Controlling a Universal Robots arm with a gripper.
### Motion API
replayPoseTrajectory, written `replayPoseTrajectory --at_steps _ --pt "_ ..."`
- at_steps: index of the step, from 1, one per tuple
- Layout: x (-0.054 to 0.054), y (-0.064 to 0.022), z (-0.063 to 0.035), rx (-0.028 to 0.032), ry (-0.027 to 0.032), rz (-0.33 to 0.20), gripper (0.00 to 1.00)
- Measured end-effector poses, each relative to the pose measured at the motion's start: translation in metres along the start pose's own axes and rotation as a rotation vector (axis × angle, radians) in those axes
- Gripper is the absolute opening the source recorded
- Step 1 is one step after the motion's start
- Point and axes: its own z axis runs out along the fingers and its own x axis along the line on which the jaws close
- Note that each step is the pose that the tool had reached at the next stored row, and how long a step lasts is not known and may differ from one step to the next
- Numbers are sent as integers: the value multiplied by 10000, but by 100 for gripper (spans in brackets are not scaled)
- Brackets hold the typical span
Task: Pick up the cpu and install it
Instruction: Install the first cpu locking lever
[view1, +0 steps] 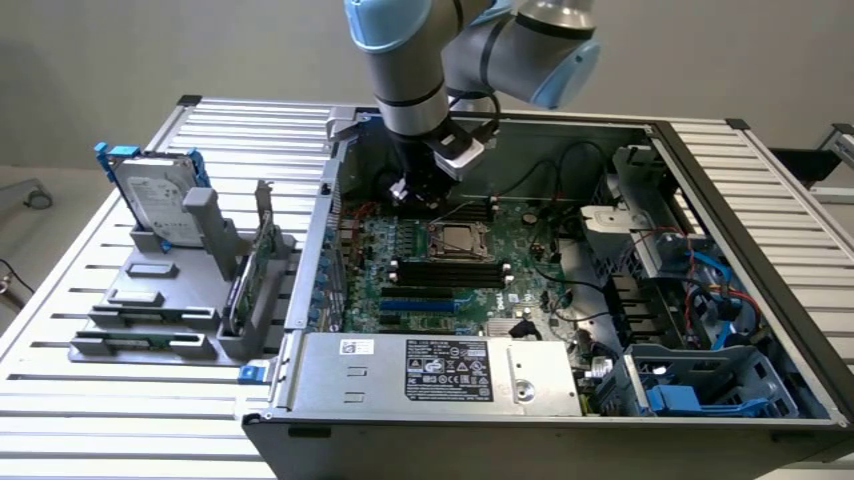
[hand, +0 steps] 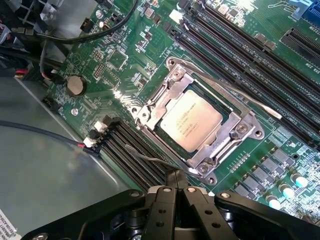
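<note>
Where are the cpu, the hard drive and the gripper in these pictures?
cpu (hand: 191, 127): wrist view, middle of its silver top, inside the socket frame.
hard drive (view1: 154, 198): exterior view, its silver face, standing upright in the blue frame.
gripper (hand: 175, 176): wrist view, the closed fingertips above the motherboard.

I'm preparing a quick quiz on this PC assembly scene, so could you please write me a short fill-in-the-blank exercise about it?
1. The cpu lies in the motherboard ____, inside its metal frame.
2. The pincer is ____, holding nothing.
3. The hard drive stands in a ____ frame, outside the computer case.
4. The motherboard is ____ in colour.

Missing words: socket; shut; blue; green
</note>
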Motion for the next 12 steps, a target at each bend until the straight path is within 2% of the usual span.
replayPoseTrajectory --at_steps 12 --pt "60 61 66 -4 3 -1 11"
